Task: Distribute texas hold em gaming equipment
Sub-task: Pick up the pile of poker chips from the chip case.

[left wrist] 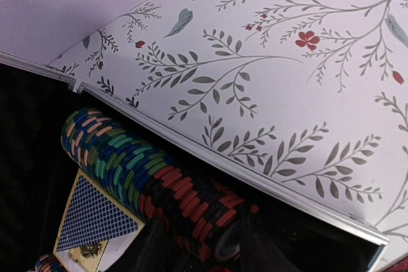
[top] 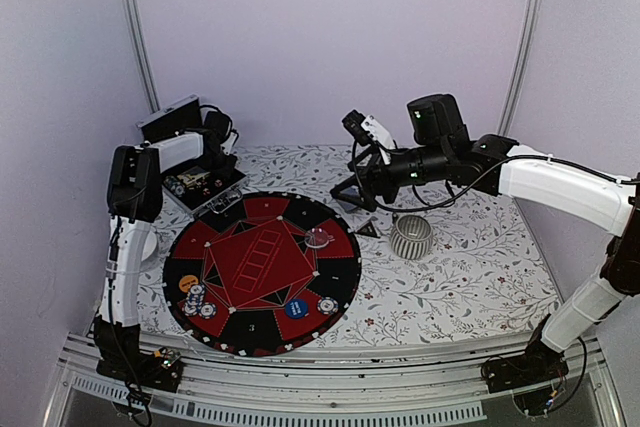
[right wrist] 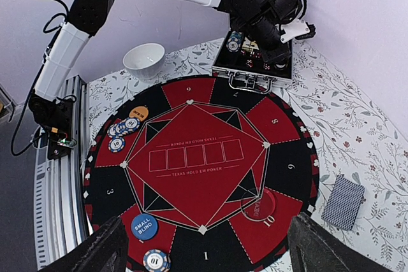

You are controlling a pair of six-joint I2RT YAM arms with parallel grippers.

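Observation:
The round red-and-black poker mat (top: 262, 272) carries an orange button (top: 188, 283), several striped chips (top: 198, 302), a blue small-blind button (top: 295, 308), another chip stack (top: 327, 304) and a clear dealer disc (top: 320, 239). My left gripper (top: 205, 179) reaches into the black case (top: 215, 197). Its jaws (left wrist: 207, 253) stand apart around the end of a row of chips (left wrist: 159, 176), next to a blue-backed card deck (left wrist: 95, 218). My right gripper (right wrist: 207, 221) hangs wide open and empty over the mat (right wrist: 197, 157). A second blue-backed deck (right wrist: 344, 202) lies on the cloth beside the mat.
A ribbed silver cup (top: 411, 236) stands right of the mat. A white bowl (right wrist: 144, 60) sits at the mat's left edge near the left arm. The case's metal rim (left wrist: 255, 176) borders the flowered tablecloth (left wrist: 287, 62).

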